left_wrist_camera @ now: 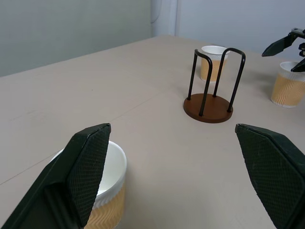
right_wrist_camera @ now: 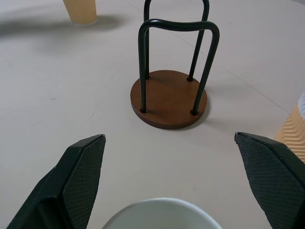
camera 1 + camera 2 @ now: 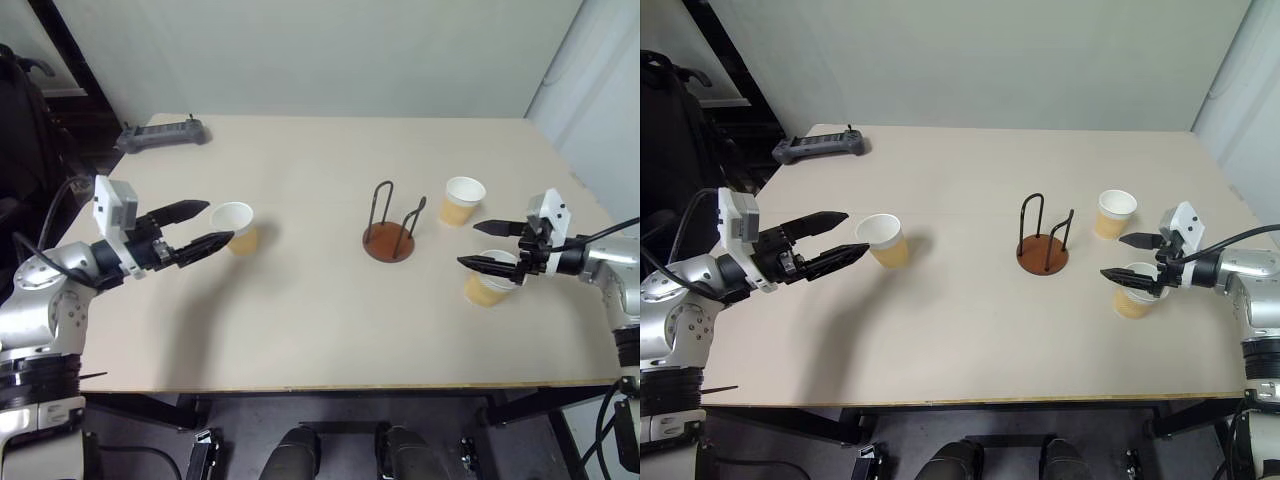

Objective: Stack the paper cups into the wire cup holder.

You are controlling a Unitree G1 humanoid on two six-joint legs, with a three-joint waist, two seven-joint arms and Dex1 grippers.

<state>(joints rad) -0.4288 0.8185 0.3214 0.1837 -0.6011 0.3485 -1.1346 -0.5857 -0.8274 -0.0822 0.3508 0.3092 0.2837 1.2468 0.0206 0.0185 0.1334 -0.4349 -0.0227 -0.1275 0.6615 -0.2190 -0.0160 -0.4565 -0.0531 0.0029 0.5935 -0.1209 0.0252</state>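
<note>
- The holder (image 3: 389, 237) stood empty near the middle of the table (image 3: 300, 330), a little toward the right edge, so a cup could be brought in from either side.
- Three cups sat upright and apart: the left cup (image 3: 235, 227) toward the left edge, the far cup (image 3: 462, 200) just right of the holder and farther back, and the near cup (image 3: 488, 279) toward the right edge, closer to the front.
- None was stacked yet; I judged the task not begun.
- The left gripper (image 3: 201, 227) was spread wide and held nothing. Its fingertips sat well above the left cup and short of it, not touching; not lined up for a grasp.
- The right gripper (image 3: 486, 246) was also wide apart and empty, poised over the near cup's rim, with the holder straight ahead in its wrist view.
</note>
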